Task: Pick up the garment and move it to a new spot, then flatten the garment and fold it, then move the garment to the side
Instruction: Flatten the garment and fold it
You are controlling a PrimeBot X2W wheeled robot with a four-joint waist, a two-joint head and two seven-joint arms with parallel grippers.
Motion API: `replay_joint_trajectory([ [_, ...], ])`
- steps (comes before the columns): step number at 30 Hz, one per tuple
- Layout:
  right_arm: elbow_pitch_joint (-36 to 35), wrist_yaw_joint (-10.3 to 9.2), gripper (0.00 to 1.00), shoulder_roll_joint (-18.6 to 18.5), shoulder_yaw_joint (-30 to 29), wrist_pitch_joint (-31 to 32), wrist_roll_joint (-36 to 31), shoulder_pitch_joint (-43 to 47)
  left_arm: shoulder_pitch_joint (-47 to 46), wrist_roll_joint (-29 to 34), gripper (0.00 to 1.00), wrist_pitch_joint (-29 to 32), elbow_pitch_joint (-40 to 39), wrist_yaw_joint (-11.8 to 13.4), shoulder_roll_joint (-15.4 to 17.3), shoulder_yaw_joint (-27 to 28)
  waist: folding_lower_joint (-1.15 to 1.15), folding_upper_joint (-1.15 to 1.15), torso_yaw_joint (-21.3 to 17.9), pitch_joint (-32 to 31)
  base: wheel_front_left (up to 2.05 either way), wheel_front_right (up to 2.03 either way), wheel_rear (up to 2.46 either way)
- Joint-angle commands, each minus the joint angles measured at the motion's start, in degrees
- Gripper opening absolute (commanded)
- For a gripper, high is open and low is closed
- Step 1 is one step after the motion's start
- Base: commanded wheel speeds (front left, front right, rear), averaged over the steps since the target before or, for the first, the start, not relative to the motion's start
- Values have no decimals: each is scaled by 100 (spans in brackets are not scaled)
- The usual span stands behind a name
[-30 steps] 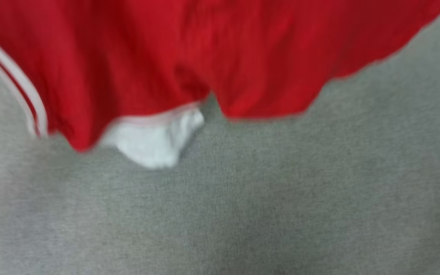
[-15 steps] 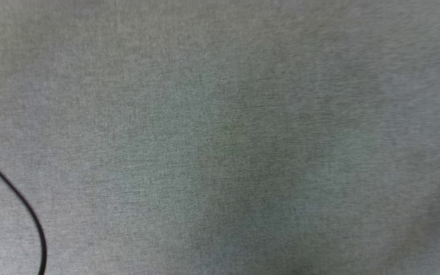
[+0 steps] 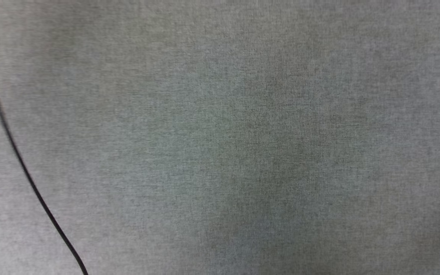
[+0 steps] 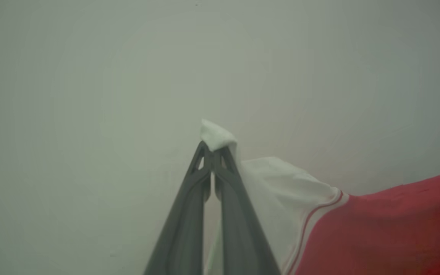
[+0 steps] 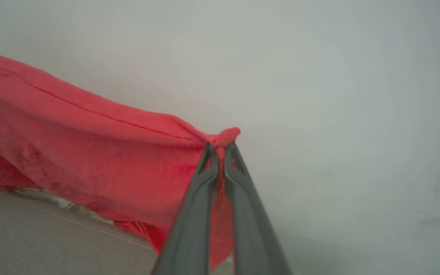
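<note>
Head view, grey surface and a black cable; left wrist, left fingers pinch the garment by its white sleeve tip, aloft; right wrist, right fingers clamp its red corner, and bites this thin could slip on a swing

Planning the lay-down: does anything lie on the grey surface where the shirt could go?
A thin black cable hangs over the grey surface at its left; nothing else visible. The left gripper and right gripper pinch the garment.
</note>
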Motion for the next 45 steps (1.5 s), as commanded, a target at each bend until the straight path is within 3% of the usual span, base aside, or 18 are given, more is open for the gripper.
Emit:
replay_joint_trajectory([
  [1, 77, -6, 0, 45, 65, -159, 121, 309, 435, -75, 0, -35, -181, -13, -109, 81, -1, 0, 45, -137, 0, 0, 0],
  [10, 354, -6, 0, -38, 686, -559, 574, 2095, 3592, -82, 0, -34, -1111, 121, -590, 398, -1, 0, 155, -969, 0, 0, 0],
  [16, 249, -6, 0, -194, 1062, -661, 974, 3221, 5470, 13, 0, -35, -1616, 165, -750, 473, -1, 0, 258, -1615, 0, 0, 0],
  [19, 160, -6, 0, -282, 1172, -700, 1197, 3742, 6274, -92, 0, -36, -1804, 61, -728, 523, -1, 0, 317, -1920, 0, 0, 0],
  [25, -86, -6, 0, -491, 1276, -697, 1545, 4713, 7663, -399, 0, 46, -2061, -95, -368, 590, -1, 0, 432, -2475, 0, 0, 0],
  [34, -703, -6, 0, -922, 1287, -587, 1920, 6116, 9355, -921, 0, 854, -3049, -215, 377, 365, -1, 0, 436, -3216, 0, 0, 0],
  [45, -1479, -7, 0, -1221, 937, -178, 1992, 7514, 10664, -1469, 0, 1299, -3625, -255, 923, 303, -1, 0, 361, -3647, 0, 0, 0],
])
